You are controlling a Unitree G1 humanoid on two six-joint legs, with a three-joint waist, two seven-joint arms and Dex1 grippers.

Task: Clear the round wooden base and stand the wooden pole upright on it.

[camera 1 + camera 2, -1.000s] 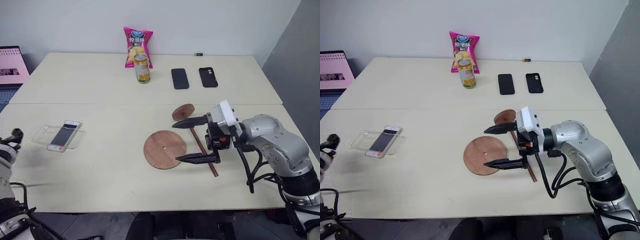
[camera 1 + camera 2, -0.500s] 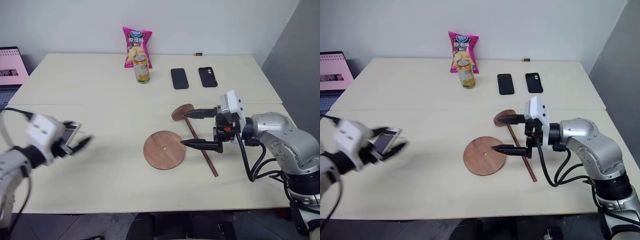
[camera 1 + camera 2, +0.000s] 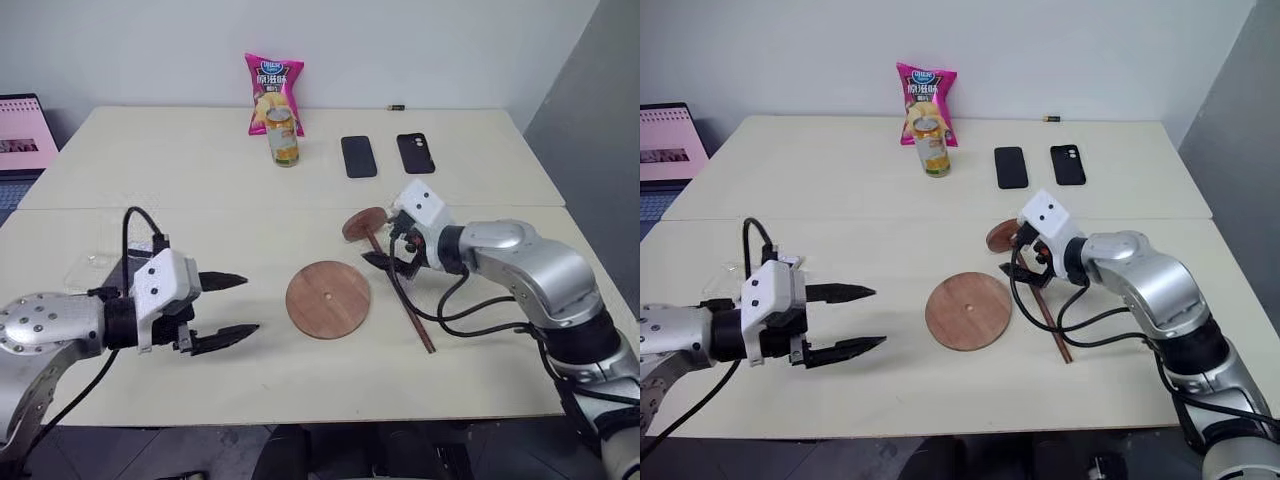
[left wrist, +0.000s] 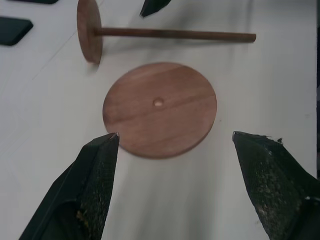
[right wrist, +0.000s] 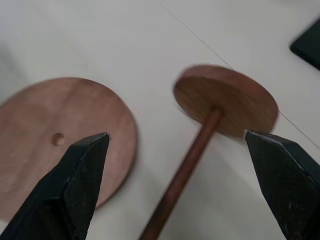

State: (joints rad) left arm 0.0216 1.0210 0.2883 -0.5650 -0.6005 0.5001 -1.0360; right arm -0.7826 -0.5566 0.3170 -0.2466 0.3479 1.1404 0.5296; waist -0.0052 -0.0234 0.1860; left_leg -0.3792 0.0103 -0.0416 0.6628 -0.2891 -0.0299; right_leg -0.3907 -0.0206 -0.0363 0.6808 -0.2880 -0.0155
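Observation:
The round wooden base point(image 3: 328, 299) lies flat and bare at mid-table, its small centre hole showing. Just to its right lies the wooden pole point(image 3: 405, 300) on its side, with its fixed disc point(image 3: 364, 222) at the far end. My right gripper point(image 3: 388, 250) hangs open over the rod near that disc. In the right wrist view its fingers point(image 5: 85, 170) straddle the rod point(image 5: 182, 172), apart from it. My left gripper point(image 3: 248, 304) is open, left of the base and pointing at it; the base point(image 4: 160, 109) lies just beyond its fingertips point(image 4: 107, 150).
At the table's back stand a pink snack bag point(image 3: 275, 93) and a can point(image 3: 284, 137), with two dark phones point(image 3: 359, 157) point(image 3: 415, 153) to their right. A clear tray point(image 3: 780, 258) lies behind my left arm. A laptop point(image 3: 25, 135) sits at the far left.
My left arm swung in from the left table edge to beside the base and turned toward it. My right gripper moved up the rod toward its disc end and tipped downward.

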